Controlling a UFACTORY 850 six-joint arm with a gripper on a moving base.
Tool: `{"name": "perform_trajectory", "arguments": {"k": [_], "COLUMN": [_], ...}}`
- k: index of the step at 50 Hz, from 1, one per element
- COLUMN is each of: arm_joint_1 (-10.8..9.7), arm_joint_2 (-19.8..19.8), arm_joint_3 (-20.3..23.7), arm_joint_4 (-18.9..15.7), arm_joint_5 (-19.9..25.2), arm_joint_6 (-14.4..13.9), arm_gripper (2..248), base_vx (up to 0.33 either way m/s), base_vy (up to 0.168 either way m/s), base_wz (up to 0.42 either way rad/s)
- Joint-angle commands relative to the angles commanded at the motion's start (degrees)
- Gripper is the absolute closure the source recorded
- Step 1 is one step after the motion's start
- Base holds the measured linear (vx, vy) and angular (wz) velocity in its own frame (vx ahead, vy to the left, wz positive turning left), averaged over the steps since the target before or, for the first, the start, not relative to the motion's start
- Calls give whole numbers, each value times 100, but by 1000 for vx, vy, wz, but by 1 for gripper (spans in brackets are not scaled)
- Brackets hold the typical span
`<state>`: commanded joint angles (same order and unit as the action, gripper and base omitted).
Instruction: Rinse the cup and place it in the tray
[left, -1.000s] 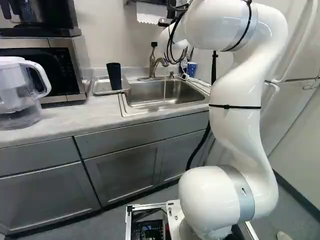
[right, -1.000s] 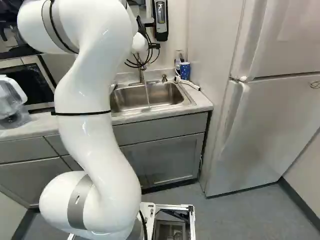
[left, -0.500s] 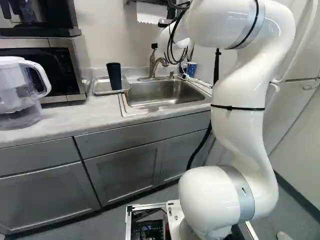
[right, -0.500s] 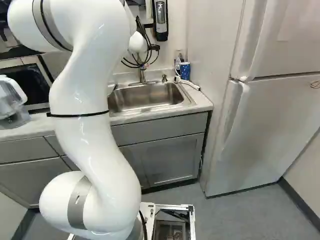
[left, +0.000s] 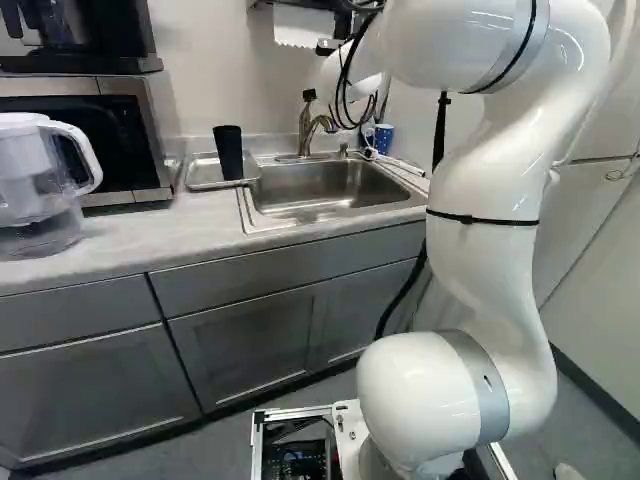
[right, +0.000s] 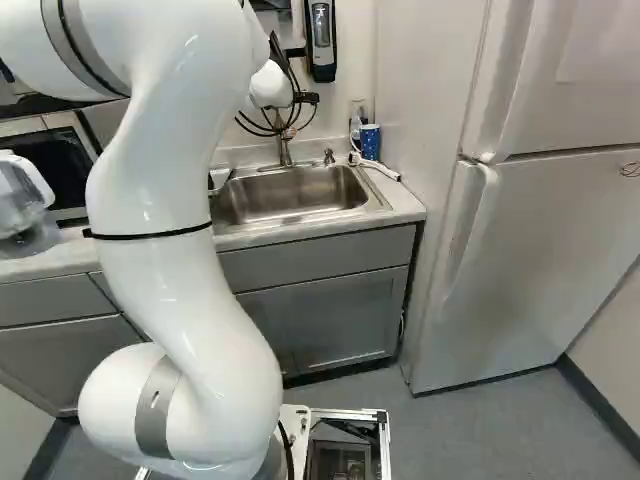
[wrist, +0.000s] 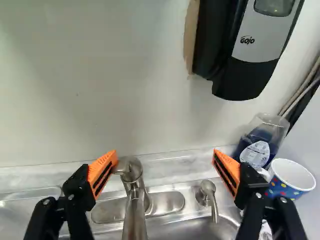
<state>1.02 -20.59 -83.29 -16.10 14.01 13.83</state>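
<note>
A dark cup (left: 228, 152) stands in the metal tray (left: 204, 180) left of the sink (left: 320, 215) in the left base view. The faucet (left: 306, 135) runs no water. In both base views my gripper is hidden behind the arm's wrist. The wrist view shows the gripper (wrist: 165, 172) open and empty, facing the wall, one orange pad close beside the faucet's handle (wrist: 131, 169) and the other above the soap pump (wrist: 207, 192) side. Whether the first pad touches the handle, I cannot tell.
Beside the sink's back corner are a blue dotted cup (wrist: 290, 180) and a blue bottle (wrist: 260, 142). A soap dispenser (wrist: 260, 50) hangs on the wall. A pitcher (left: 40, 180) and microwave (left: 100, 135) stand left on the counter, a fridge (right: 540, 240) right.
The stream of water from the faucet has stopped. My upper arm has shifted right in the left base view and left in the right one. The base and the dark cup have stayed put.
</note>
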Motion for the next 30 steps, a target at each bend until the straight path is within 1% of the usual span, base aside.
{"name": "perform_trajectory", "arguments": {"k": [17,30], "arm_joint_1": [1,4], "arm_joint_2": [165,443], "arm_joint_3": [193,514], "arm_joint_4": [0,0], "arm_joint_5": [-128,-335], "arm_joint_6": [0,0], "arm_gripper": [3,3], "base_vx": [0,0], "base_vy": [0,0], "base_wz": [0,0]}}
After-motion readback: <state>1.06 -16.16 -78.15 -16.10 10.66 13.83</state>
